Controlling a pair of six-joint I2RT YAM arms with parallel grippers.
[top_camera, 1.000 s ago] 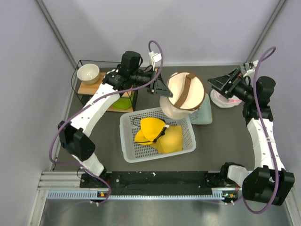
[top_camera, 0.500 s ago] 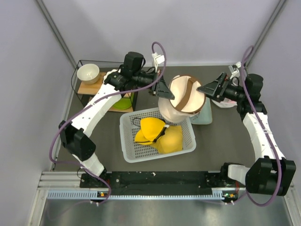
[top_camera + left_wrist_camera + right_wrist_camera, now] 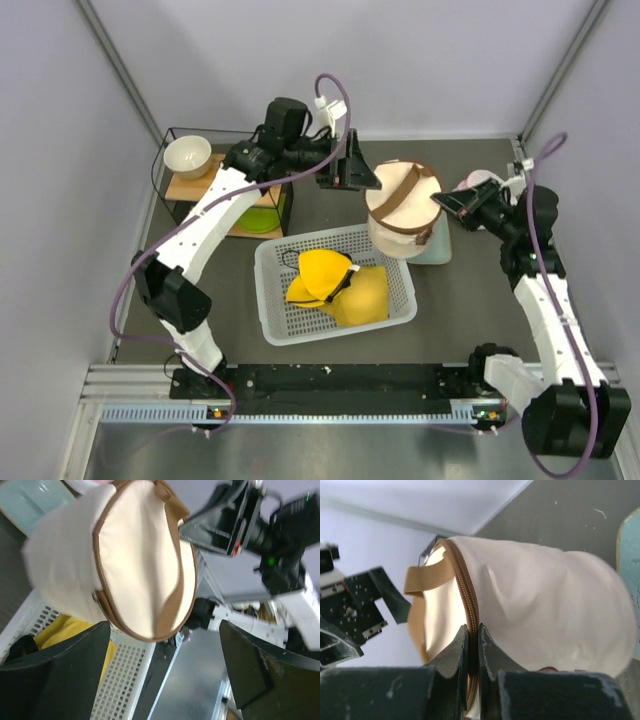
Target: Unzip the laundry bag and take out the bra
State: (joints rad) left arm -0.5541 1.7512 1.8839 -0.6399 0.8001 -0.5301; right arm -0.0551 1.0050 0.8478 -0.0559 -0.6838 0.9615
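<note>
The cream laundry bag (image 3: 403, 210) with brown strap and trim is held up over the table, its round end tilted upward. My right gripper (image 3: 447, 203) is at its right side. In the right wrist view that gripper (image 3: 473, 641) is shut on the brown zipper (image 3: 466, 592) that runs round the bag (image 3: 545, 605). My left gripper (image 3: 357, 172) hangs just left of the bag, apart from it. In the left wrist view its fingers (image 3: 55, 675) stand wide open below the bag (image 3: 135, 565), with nothing between them. The bra is not in view.
A white lattice basket (image 3: 285, 320) holding a yellow padded garment (image 3: 345, 285) lies in front of the bag. A pale teal mat (image 3: 437, 247) lies under the bag's right side. A wire rack with a white bowl (image 3: 187, 155) stands at the back left. A pink-and-white object (image 3: 478, 185) sits behind the right gripper.
The left gripper has let go of the bag, opened and drawn back. The right gripper has moved left to the bag and shut on its zipper. The bag has settled to the right.
</note>
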